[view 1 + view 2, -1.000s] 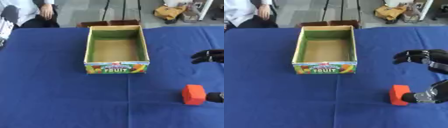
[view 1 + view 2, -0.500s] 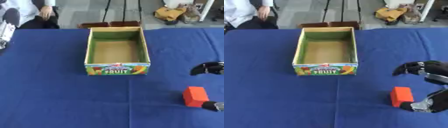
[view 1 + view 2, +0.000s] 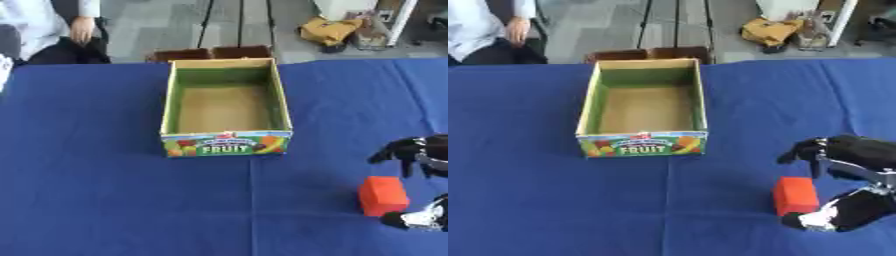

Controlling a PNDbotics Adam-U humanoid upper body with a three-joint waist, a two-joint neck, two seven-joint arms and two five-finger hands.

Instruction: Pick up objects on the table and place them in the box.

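Blue cloth table bears cardboard box, orange block.

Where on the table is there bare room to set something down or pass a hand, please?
The blue cloth left of the box and in front of it is bare to the near edge. The strip between the box and the far right is also free. The box floor holds nothing. It is crowded at the near right, where the right hand brackets the red block.

An orange block is flanked by the right robot hand, fingers curled, on the blue surface.
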